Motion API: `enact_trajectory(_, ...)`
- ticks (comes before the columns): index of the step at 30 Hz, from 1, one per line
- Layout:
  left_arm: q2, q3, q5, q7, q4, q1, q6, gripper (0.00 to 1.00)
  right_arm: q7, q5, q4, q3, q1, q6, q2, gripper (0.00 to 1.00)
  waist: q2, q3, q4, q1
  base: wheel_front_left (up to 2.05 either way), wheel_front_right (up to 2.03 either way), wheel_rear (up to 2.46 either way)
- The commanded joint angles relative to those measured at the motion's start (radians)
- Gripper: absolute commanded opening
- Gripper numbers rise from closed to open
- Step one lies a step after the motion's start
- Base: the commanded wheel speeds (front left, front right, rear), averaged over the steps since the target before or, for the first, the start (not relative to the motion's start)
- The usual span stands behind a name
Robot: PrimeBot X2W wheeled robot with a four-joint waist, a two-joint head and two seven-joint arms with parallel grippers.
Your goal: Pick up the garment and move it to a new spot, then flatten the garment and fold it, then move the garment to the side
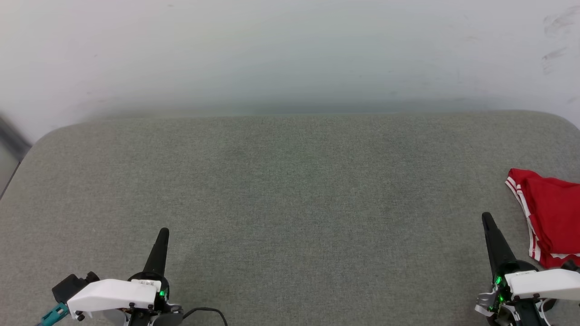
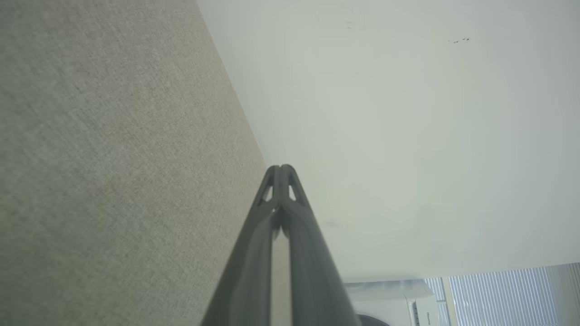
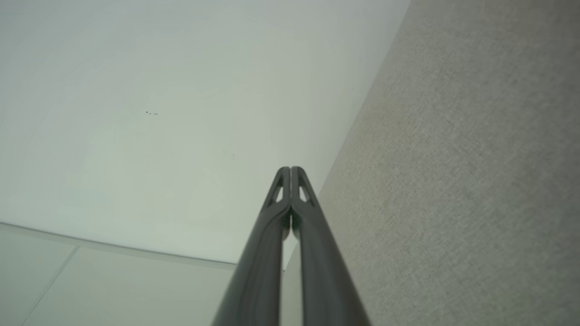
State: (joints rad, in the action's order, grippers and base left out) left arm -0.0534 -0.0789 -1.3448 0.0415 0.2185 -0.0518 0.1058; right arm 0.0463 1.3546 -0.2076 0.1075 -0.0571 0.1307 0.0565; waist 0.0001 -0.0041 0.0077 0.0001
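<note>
The garment (image 1: 550,213), red with white double stripes along its edge, lies folded at the right edge of the grey table (image 1: 290,190), partly cut off by the head view's border. My right gripper (image 1: 487,219) hovers just left of it, apart from the cloth, fingers pressed together with nothing between them; its closed tips (image 3: 290,170) show in the right wrist view against the wall. Low at the left my left gripper (image 1: 163,232) is shut and empty too, far from the garment, and its tips (image 2: 281,168) touch each other in the left wrist view.
A pale wall (image 1: 290,50) rises right behind the table's far edge. The table's corners are rounded. A white appliance (image 2: 398,303) and window blinds (image 2: 507,294) show in the left wrist view. A dark cable (image 1: 204,312) loops by the left wrist.
</note>
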Motion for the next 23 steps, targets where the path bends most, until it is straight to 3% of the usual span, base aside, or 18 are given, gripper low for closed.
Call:
enact_trajectory(1,-0.004,-0.006,-0.026,0.008,-0.001,-0.024,0.006,0.0,0.006,0.026,-0.001,0.002,-0.018,0.0,-0.003,0.0,-0.0001,0.0,0.0,-0.0001,0.0,0.0,0.0)
enact_trajectory(23,-0.003,-0.024,-0.201,0.052,0.02,-0.051,0.022,0.0,0.052,0.192,-0.028,0.004,-0.05,0.0,-0.006,0.0,-0.0001,0.005,-0.005,-0.0001,0.0,0.0,0.0)
